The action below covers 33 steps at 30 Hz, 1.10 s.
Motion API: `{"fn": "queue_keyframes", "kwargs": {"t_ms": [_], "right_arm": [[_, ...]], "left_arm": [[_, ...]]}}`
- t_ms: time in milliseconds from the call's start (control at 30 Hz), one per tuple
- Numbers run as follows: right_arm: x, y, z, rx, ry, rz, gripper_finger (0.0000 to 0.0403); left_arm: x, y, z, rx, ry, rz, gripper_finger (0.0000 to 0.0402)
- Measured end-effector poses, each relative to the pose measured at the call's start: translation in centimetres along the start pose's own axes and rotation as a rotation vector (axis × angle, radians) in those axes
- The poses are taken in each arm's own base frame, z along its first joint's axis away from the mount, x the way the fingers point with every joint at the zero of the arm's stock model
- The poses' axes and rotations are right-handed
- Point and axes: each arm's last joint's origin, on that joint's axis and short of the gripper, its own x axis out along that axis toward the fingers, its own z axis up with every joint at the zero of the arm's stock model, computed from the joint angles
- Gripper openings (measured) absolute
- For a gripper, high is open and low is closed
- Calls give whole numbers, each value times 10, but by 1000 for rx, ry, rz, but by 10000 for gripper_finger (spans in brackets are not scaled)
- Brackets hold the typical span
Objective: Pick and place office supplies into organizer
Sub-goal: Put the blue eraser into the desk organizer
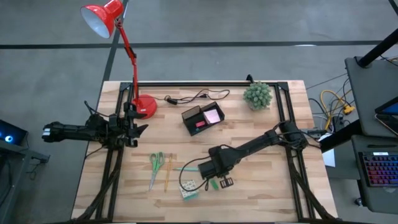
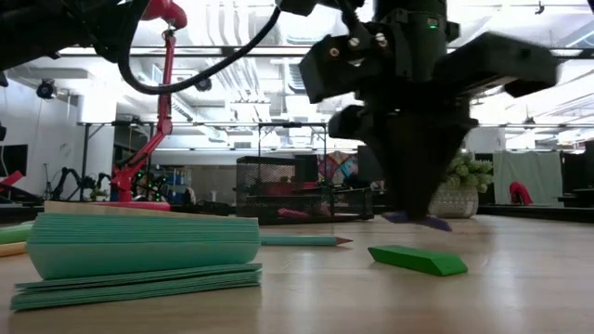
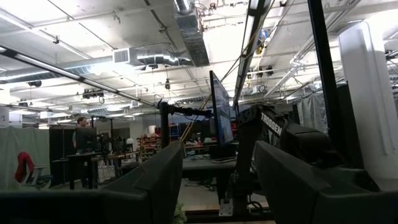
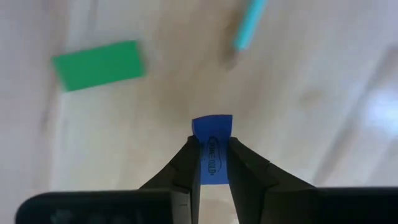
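Lamp (image 1: pixel 106 18), red, leans over the counter's (image 1: pixel 261 193) far left corner, its round base (image 1: pixel 147 107) on the wood. The left gripper (image 1: pixel 138 129) waits just beside that base at the left edge; in its wrist view the two dark fingers (image 3: pixel 155 180) stand apart with nothing between them, jaws wide, pointed out at the room.

Near the front, green-handled scissors (image 1: pixel 155 165) lie beside a yellow pencil (image 1: pixel 167 173), and a teal pen (image 1: pixel 185 168) lies just right of those. A small multicoloured item (image 1: pixel 189 191) sits near the front edge; in the low view a green sticky-note pad (image 2: pixel 139 255) fills the near left.

The black organizer (image 1: pixel 203 119) stands at the middle rear, well apart from the loose supplies, with a pink sticky-note pad (image 1: pixel 212 116) in its right compartment and something pink-red (image 1: pixel 199 124) in its left one.

The right gripper (image 1: pixel 211 180) is low over the front centre. Its jaws are narrow, closed on a blue eraser (image 4: pixel 212 149), which the low view shows just above the wood (image 2: pixel 418 219). A green eraser (image 1: pixel 213 184) lies flat on the counter close by, apart from the fingers (image 4: pixel 249 177).

A small potted plant (image 1: pixel 258 95) stands at the rear right.
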Motion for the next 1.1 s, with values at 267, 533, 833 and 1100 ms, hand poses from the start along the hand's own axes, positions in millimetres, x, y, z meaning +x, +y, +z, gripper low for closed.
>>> {"fn": "queue_keyframes", "kwargs": {"t_ms": [267, 533, 833, 1100], "right_arm": [[-19, -28, 13, -40, -71, -156, 56], [-36, -78, 28, -74, -206, -316, 56], [-38, -139, 22, -42, -240, -373, 56], [-33, -174, 11, -19, -211, -383, 56]], "left_arm": [[0, 0, 0, 0, 0, 0, 187], [0, 0, 0, 0, 0, 0, 187], [0, 0, 0, 0, 0, 0, 187], [0, 0, 0, 0, 0, 0, 187]]}}
